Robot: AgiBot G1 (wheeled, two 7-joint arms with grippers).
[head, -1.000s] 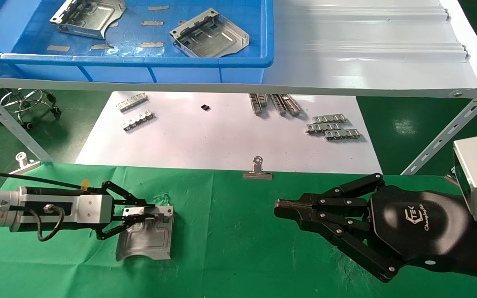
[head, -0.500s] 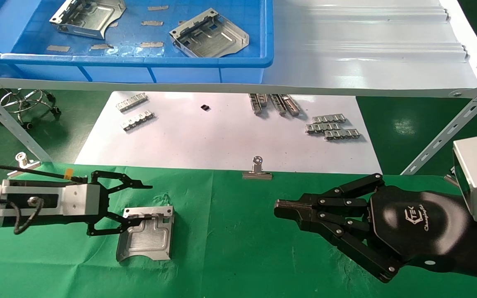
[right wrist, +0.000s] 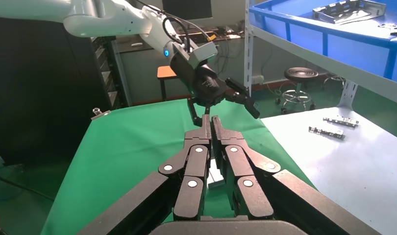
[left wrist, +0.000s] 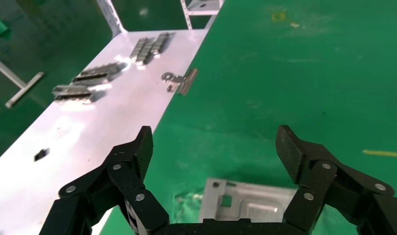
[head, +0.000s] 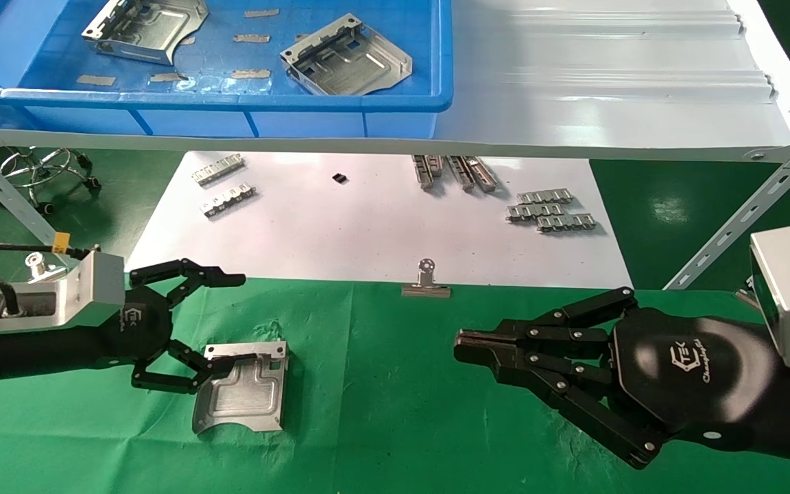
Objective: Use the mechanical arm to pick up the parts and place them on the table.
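**Left jaws spread above a part lying on the green counter**

Jaws of the left gripper (head: pixel 206 329) stand wide apart and hold nothing; in the head view one finger (head: pixel 220 279) reaches out over the far edge of the green counter (head: pixel 381 412), and the other ends at the far-left corner of a silver part (head: pixel 243 389), though contact there cannot be judged. In the left wrist view the same part (left wrist: pixel 250 207) lies flat on the cloth below and between the two spread fingers (left wrist: pixel 137 152).

Two more parts remain in the blue bin (head: pixel 395 103) on the pale grey shelf (head: pixel 607 89): one (head: pixel 141 27) towards its left end, one (head: pixel 347 58) near its right wall.

On the right side of the counter, the right gripper (head: pixel 463 346) hangs high above the cloth, well apart from the part, its jaws pressed together and empty; the right wrist view shows its fingertips (right wrist: pixel 211 125) closed against each other.

Beyond the cloth lies a white sheet (head: pixel 367 233) carrying small toothed strips (head: pixel 551 211), with a silver binder clip (head: pixel 426 281) at the cloth's far edge.
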